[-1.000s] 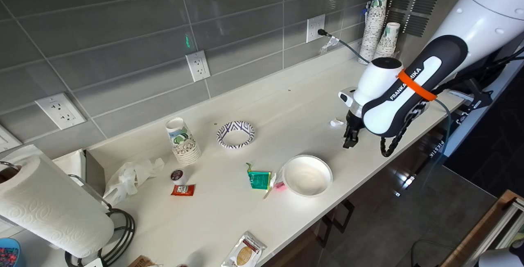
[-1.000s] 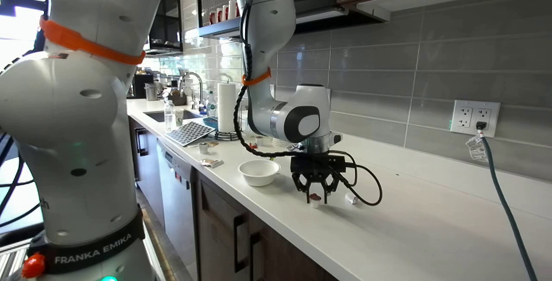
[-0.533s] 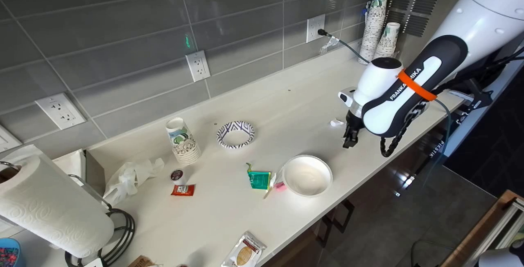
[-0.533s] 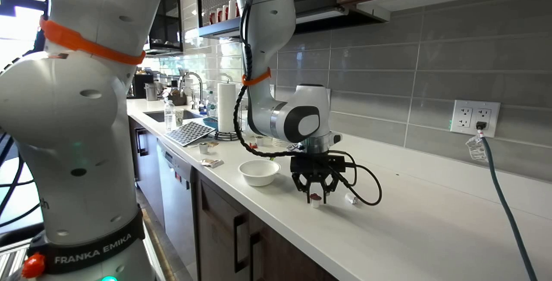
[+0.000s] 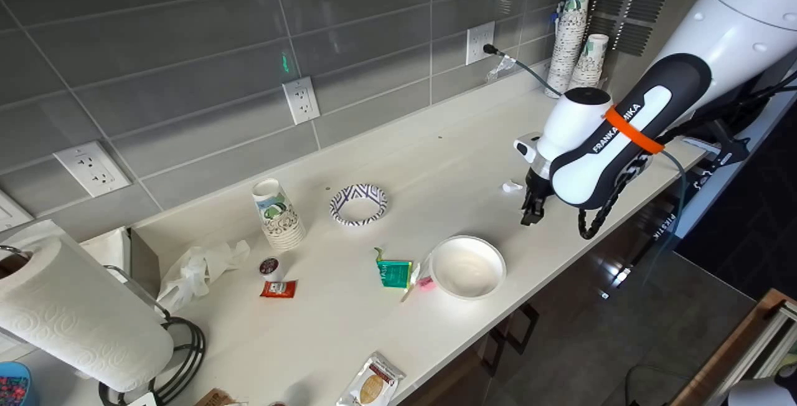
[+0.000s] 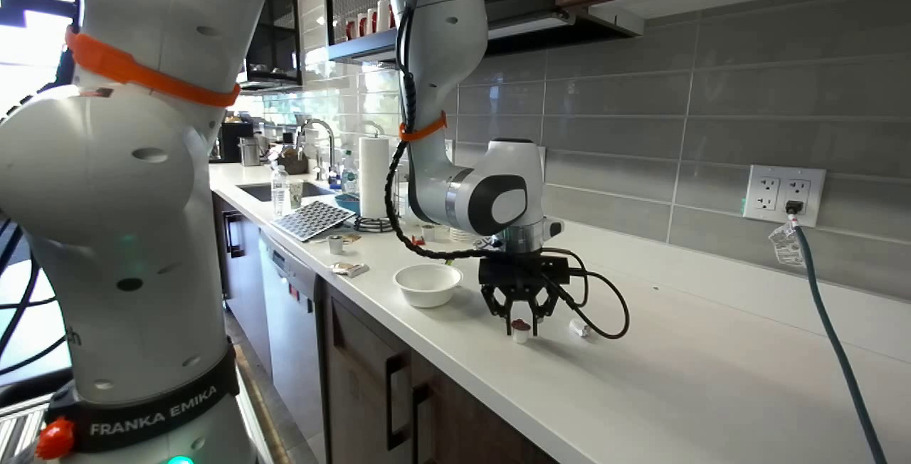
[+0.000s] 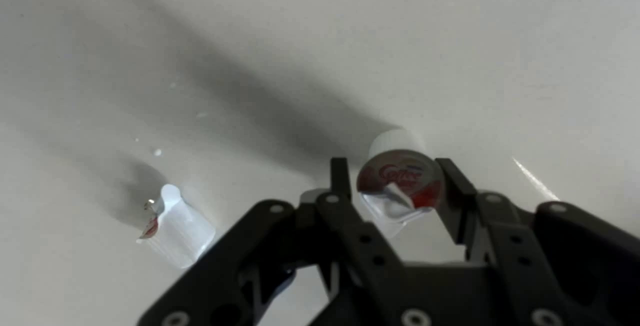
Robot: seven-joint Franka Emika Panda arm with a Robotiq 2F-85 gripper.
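Over the past second your fingers (image 6: 508, 326) have drawn slightly closer together on either side of the small red-lidded cup (image 6: 521, 333), narrowing the gap between them. Your wrist (image 6: 523, 238) has stayed still.

Upright white cup (image 6: 521, 334), part-peeled red lid (image 7: 404, 177), on counter (image 6: 640, 386)
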